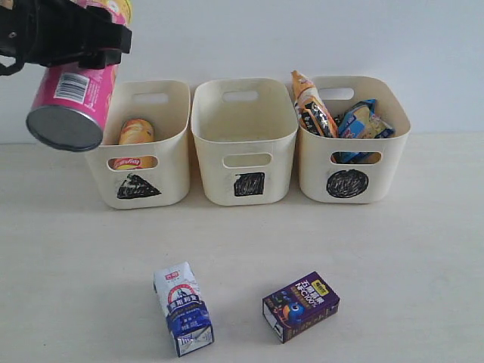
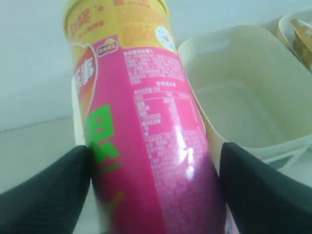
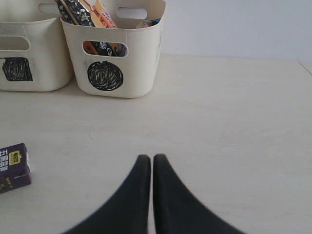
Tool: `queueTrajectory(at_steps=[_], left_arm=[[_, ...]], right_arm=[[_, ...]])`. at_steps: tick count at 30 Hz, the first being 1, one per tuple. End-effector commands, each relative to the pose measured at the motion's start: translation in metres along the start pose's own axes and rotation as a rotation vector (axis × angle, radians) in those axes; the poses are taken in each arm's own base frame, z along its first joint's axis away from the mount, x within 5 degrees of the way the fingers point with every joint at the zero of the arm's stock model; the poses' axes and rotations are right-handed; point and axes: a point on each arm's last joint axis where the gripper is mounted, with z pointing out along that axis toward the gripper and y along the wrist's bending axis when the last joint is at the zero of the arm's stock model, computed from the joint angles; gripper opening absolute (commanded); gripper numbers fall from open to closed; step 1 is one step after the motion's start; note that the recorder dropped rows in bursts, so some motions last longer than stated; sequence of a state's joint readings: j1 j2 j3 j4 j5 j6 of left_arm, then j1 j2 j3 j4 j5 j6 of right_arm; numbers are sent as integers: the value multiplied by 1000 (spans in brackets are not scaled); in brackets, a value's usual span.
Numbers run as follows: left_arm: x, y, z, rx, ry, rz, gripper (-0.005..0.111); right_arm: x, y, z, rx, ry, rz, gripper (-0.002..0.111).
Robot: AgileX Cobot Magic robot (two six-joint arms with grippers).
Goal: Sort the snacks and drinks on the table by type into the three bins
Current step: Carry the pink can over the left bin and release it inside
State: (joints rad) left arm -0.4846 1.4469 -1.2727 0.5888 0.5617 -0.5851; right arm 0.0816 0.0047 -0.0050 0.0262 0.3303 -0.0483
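Observation:
My left gripper (image 1: 72, 38) is shut on the pink chip tube (image 1: 76, 102), held tilted in the air just left of the triangle bin (image 1: 170, 113); up close the pink chip tube (image 2: 156, 146) fills the space between my black fingers (image 2: 44, 195). The yellow tube (image 1: 136, 134) lies inside the triangle bin. The square bin (image 1: 242, 136) looks empty. The circle bin (image 1: 352, 155) holds the orange-black packet (image 1: 311, 106) and the blue-white packet (image 1: 363, 121). On the table (image 1: 378, 249) lie the blue-white carton (image 1: 184, 308) and the purple carton (image 1: 300, 305). My right gripper (image 3: 152, 158) is shut and empty.
A pale wall rises right behind the row of bins. In the right wrist view the circle bin (image 3: 141, 73) stands ahead, the square bin (image 3: 44, 73) beside it, and the purple carton (image 3: 13, 167) lies at the frame's edge.

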Motion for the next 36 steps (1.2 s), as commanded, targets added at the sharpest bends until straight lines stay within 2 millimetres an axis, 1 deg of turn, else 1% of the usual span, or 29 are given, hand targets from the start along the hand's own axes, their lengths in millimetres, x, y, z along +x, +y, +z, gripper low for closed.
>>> queueTrajectory(at_steps=[1, 2, 4, 5, 6, 7, 15, 17, 20, 24, 33, 36], left_arm=[[-9, 9, 39, 74, -157, -26, 4], [-8, 12, 54, 89, -175, -38, 4], [-6, 21, 84, 68, -157, -54, 4], [-6, 24, 96, 58, -148, -58, 4], [-7, 27, 115, 48, -140, -63, 4], [-8, 27, 129, 47, -140, -65, 4], [-15, 21, 191, 40, -148, -68, 4], [-10, 20, 205, 29, -125, -68, 4], [-4, 19, 217, 25, -107, -62, 4], [3, 15, 228, 39, -107, -49, 4], [10, 14, 237, 61, -118, -47, 4], [13, 16, 240, 56, -110, -49, 8]], right_arm=[[1, 0, 0, 4, -8, -7, 0], [1, 0, 0, 4, -8, -7, 0], [1, 0, 0, 4, -8, -7, 0], [1, 0, 0, 4, -8, -7, 0], [1, 0, 0, 4, -8, -9, 0], [1, 0, 0, 4, -8, -9, 0], [1, 0, 0, 4, -8, -5, 0], [1, 0, 0, 4, -8, -8, 0], [1, 0, 0, 4, -8, -8, 0], [1, 0, 0, 4, -8, -6, 0], [1, 0, 0, 4, -8, -8, 0], [1, 0, 0, 4, -8, -8, 0]])
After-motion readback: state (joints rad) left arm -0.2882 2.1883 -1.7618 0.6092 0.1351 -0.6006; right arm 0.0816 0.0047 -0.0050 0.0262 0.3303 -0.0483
